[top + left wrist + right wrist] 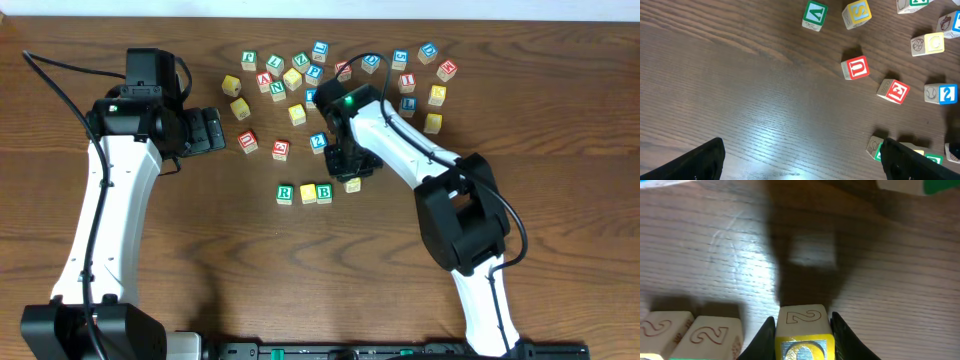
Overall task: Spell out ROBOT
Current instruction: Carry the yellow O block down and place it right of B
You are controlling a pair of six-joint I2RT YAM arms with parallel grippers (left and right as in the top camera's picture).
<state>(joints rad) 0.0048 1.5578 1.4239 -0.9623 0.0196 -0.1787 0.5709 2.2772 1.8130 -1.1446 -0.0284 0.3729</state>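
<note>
On the table stands a short row: green-edged R cube [285, 193], a yellow-faced cube [308, 193] and green-edged B cube [324, 192]. My right gripper [351, 170] is shut on a second yellow-faced cube [353, 185] just right of the B, a small gap apart. The right wrist view shows that cube [804, 330] pinched between both fingers, with two row cubes [705, 335] to its left. The left gripper [208, 130] hovers open and empty at the left of the pile, its fingers [695, 160] wide apart. I cannot pick out the T cube.
Several loose letter cubes lie scattered across the back middle [300, 75] and back right [435, 95]. In the left wrist view a red U cube [856, 68], a green V cube [814, 15] and a blue cube [942, 93] lie ahead.
</note>
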